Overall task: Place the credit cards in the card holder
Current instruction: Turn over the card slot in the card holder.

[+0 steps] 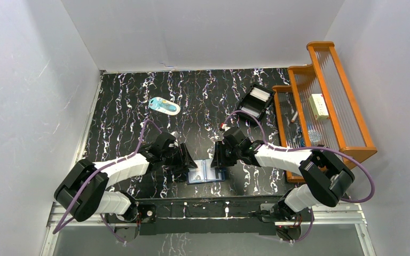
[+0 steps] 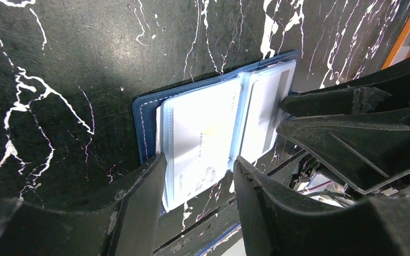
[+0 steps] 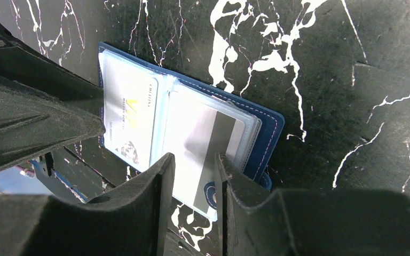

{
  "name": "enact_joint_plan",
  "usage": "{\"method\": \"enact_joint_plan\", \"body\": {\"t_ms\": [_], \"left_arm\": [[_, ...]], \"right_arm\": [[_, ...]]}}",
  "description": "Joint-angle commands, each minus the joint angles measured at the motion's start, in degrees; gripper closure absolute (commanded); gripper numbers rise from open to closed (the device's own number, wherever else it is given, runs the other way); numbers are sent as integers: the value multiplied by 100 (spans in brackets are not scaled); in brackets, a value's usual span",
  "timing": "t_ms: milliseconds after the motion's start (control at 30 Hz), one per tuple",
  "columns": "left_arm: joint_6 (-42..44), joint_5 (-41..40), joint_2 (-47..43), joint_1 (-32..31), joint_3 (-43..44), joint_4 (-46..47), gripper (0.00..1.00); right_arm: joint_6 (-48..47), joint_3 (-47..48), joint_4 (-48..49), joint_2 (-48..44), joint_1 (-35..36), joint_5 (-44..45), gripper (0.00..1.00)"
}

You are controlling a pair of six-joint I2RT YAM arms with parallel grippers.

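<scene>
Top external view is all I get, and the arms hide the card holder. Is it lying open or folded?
Observer: Open flat. The card holder lies with its clear pockets facing up.
Operator: Any cards in it yet?
Observer: Yes. The half under the left pincer has a white card behind the plastic, printed side up.
Operator: And the other half?
Observer: Below the right pincer lies a striped card, its grey stripe facing up.
Operator: Is that pincer clamped on it?
Observer: It doesn't look so. Its jaws stand apart over the card's near edge.
</scene>
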Motion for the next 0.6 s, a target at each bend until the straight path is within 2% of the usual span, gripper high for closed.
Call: {"method": "enact_joint_plan", "body": {"t_ms": [0, 567], "left_arm": [[26, 41, 108, 17, 146, 0, 51], [-315, 693, 72, -55, -26, 1252, 50]], "right_arm": [[8, -33, 155, 28, -21, 20, 58], [79, -185, 329, 46, -27, -31, 59]]}}
